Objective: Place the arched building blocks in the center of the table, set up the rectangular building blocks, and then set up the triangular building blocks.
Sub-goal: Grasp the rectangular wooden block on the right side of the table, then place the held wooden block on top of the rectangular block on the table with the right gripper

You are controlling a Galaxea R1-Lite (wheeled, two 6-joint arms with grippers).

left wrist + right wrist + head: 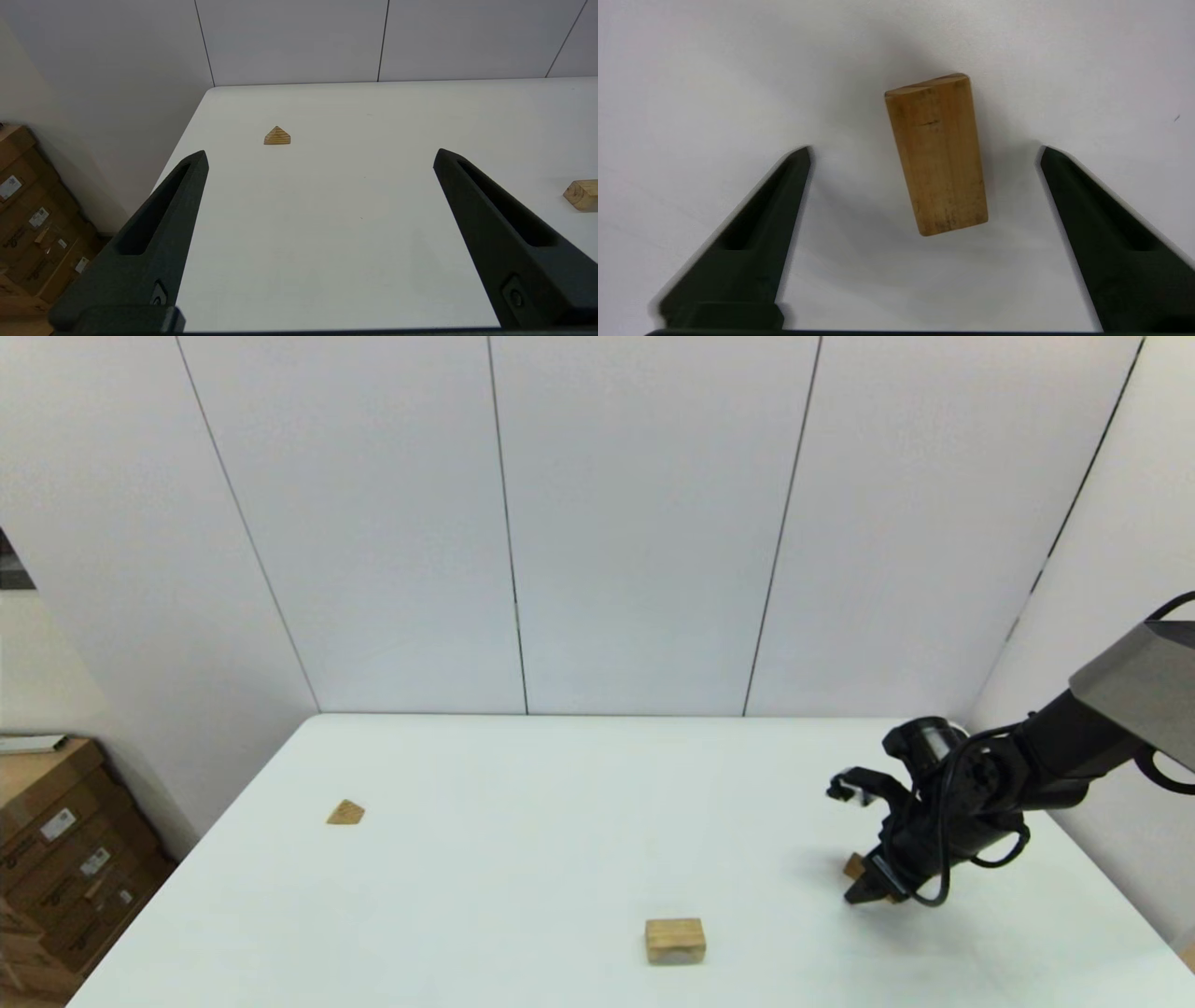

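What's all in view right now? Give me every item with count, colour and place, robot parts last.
arched block: 1, light tan, near edge of the table, slightly right of centre.
rectangular block: 1, tan, lying flat on the right side, between the open right fingers but untouched.
triangular block: 1, tan, left side of the table.
table: 1, white, fills the foreground.
cardboard boxes: several, brown, on the floor left of the table.
wall panels: white, behind the table.
right gripper: 1, black, open, low over the rectangular block.
left gripper: 1, black, open, above the table's left part, holding nothing.
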